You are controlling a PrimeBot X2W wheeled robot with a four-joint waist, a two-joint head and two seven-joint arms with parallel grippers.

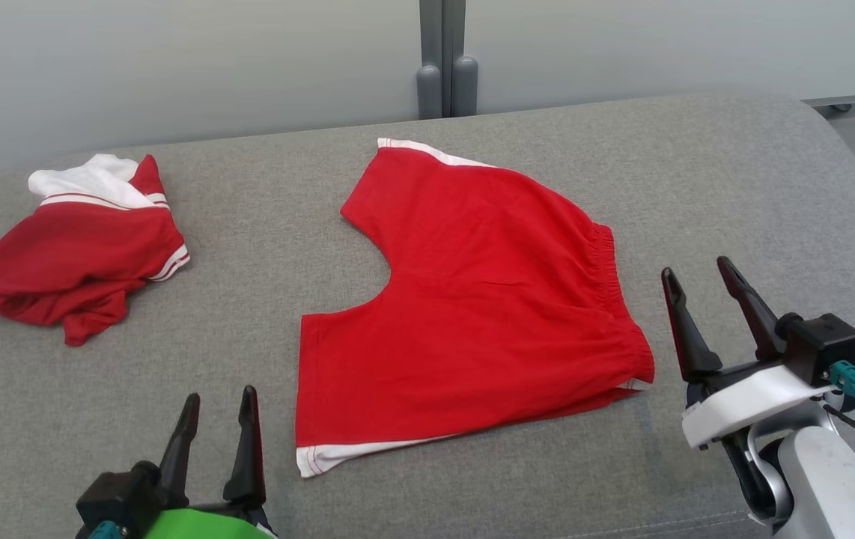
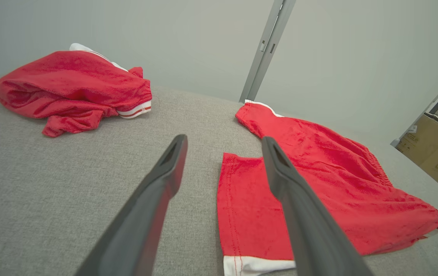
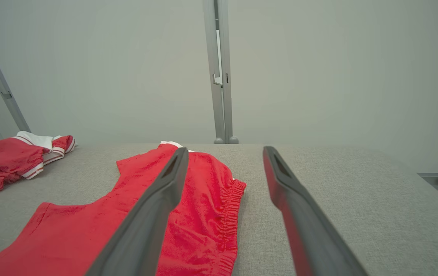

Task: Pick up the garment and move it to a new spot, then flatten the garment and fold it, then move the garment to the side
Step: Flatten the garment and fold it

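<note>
Lying flat on the grey cushion (image 1: 697, 165) between the left claw (image 1: 220, 394) and right claw (image 1: 695, 267), both wide open and empty, the red shorts (image 1: 472, 299) seem ready for folding, needing an edge gripped next.

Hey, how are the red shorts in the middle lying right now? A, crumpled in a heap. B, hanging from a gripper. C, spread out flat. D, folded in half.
C: the red shorts lie spread out flat on the grey padded surface, unfolded, with both legs showing side by side.
</note>
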